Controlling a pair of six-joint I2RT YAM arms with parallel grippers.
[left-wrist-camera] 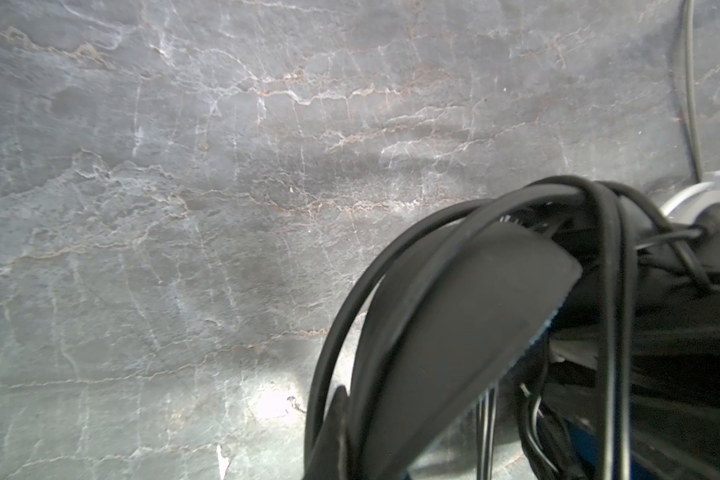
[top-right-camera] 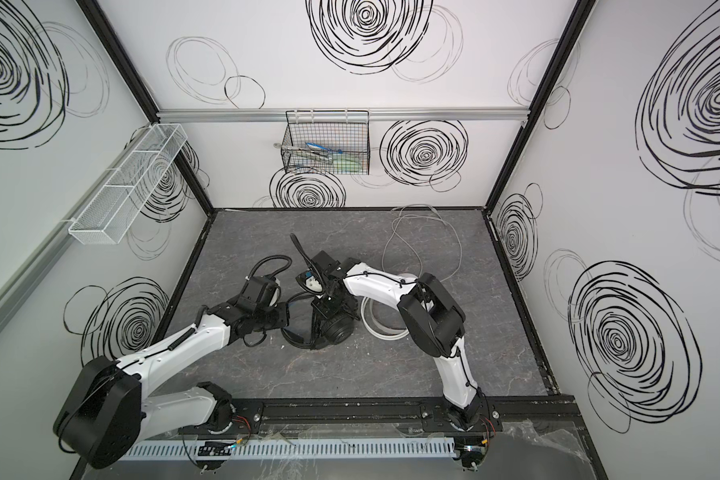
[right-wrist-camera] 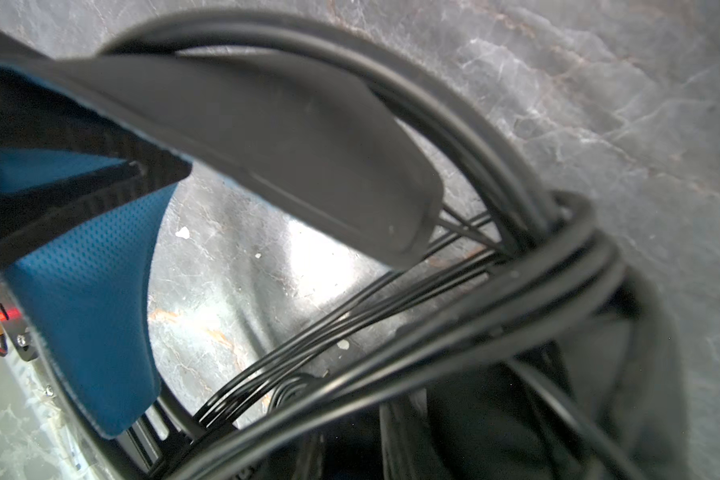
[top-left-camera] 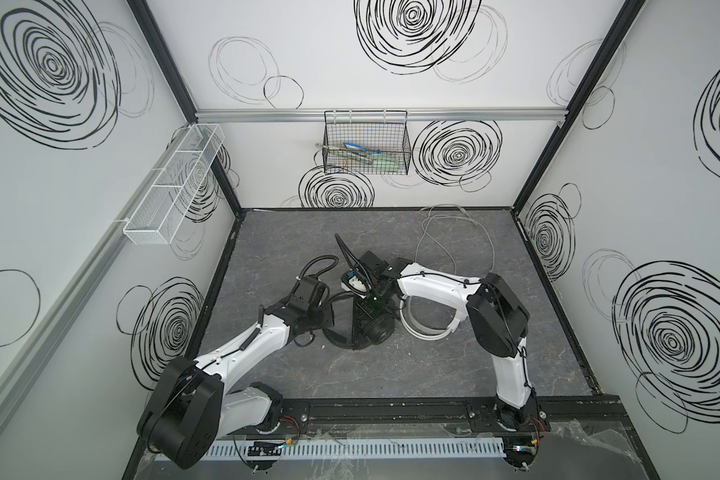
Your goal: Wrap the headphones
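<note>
Right wrist view: black headphones (right-wrist-camera: 292,137) cable-wrapped; left hand (top-left-camera: 327,318) closed, right hand (top-left-camera: 366,320) partly open.

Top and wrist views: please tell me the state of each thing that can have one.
Black over-ear headset with blue padding: black cable wound several turns around its headband.
White plastic headset: white cable loose, not wound.
Left end effector: shut on the headband.
Right end effector: partly open.
Black wire basket: holds items.

Enclosed robot laboratory cell, swirl-printed walls (top-left-camera: 329,62), aluminium rail (top-left-camera: 267,114), black basket (top-left-camera: 334,139), white basket (top-left-camera: 171,187), marbled table (top-left-camera: 391,374), slotted cable duct (top-left-camera: 350,451).
</note>
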